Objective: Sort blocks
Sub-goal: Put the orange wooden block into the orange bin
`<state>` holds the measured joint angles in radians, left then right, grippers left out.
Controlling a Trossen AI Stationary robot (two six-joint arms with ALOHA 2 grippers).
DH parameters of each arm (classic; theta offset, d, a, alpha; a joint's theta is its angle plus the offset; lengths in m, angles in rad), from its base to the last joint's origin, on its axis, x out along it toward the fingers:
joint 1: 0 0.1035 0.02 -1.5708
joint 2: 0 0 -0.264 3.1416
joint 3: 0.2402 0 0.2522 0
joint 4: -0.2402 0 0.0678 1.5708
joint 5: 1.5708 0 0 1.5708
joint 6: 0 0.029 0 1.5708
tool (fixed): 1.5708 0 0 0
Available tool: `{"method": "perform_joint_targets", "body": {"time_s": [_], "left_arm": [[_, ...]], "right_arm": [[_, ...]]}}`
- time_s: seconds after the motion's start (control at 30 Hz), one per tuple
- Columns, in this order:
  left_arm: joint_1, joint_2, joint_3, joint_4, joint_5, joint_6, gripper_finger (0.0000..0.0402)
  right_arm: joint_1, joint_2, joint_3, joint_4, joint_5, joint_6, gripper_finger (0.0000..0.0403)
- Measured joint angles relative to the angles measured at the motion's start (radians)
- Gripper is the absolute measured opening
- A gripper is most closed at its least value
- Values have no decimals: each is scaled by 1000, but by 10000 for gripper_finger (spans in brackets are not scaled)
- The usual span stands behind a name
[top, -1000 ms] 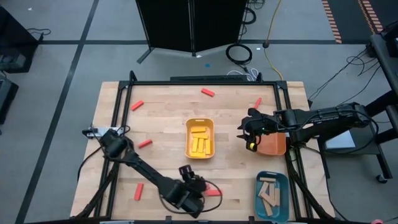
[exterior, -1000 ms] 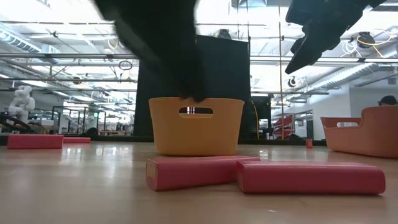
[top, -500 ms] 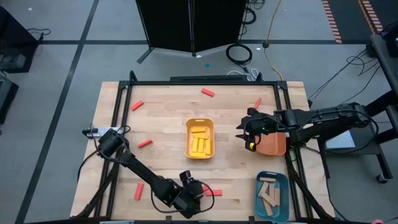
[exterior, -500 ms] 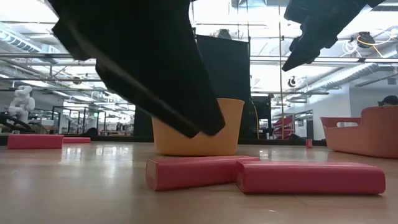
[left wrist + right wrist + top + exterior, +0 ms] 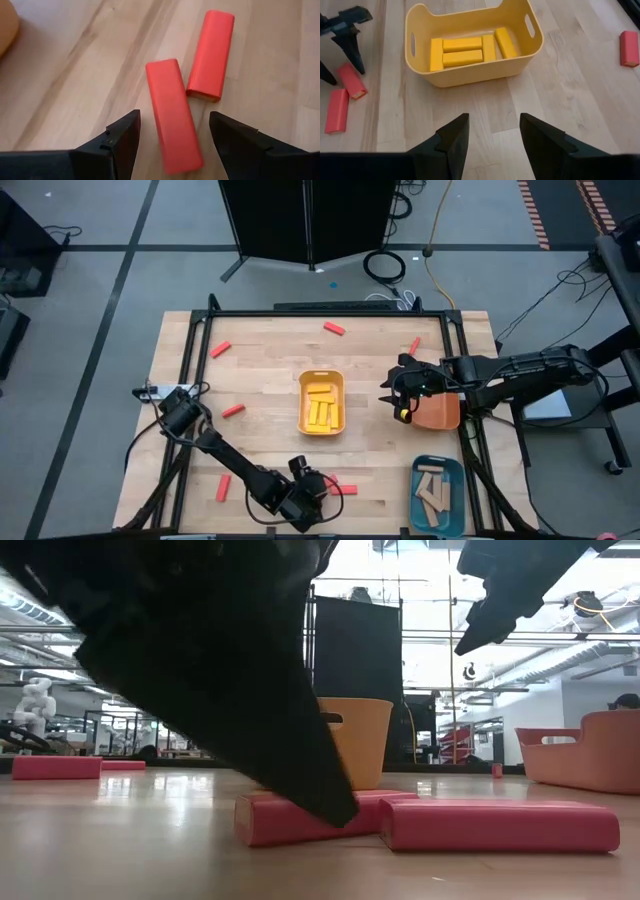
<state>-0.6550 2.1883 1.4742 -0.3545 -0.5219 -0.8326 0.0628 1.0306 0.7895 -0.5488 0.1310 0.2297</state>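
Two red blocks lie flat near the table's near edge, end by end at an angle: one, the other. My left gripper is open and low over them, one finger on each side of the nearer block with a gap on both sides. In the low view one of its fingers reaches almost to the table in front of that block. My right gripper hangs open and empty beside the orange tray. The yellow tray holds several yellow blocks.
A teal tray with tan blocks stands at the near right corner. More red blocks lie scattered: far left, far middle, far right, left of the yellow tray, near left.
My left gripper has come down toward the pair of red blocks by the near edge and tipped as it sank; its fingers now stand on either side of one block. The blocks have not moved.
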Motion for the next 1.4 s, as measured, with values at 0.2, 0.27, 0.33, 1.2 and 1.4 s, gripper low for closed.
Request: {"method": "perform_joint_targets", "body": {"time_s": [0.2, 0.27, 0.33, 1.2, 1.4], "left_arm": [[7, 0, -23, 35, 17, -25, 227], [7, 0, -25, 34, 17, -25, 212], [7, 0, -25, 32, 16, -22, 191], [88, -16, 95, -122, -54, 311, 86], [182, -17, 130, 61, -76, 532, 86]], "right_arm": [[0, 0, 0, -1, -2, 23, 169], [0, 0, 0, -2, -2, 24, 169], [0, 0, 0, -3, -2, 24, 169], [0, -23, 0, -91, -1, -13, 169], [-12, -138, 0, -78, 37, -17, 169]]}}
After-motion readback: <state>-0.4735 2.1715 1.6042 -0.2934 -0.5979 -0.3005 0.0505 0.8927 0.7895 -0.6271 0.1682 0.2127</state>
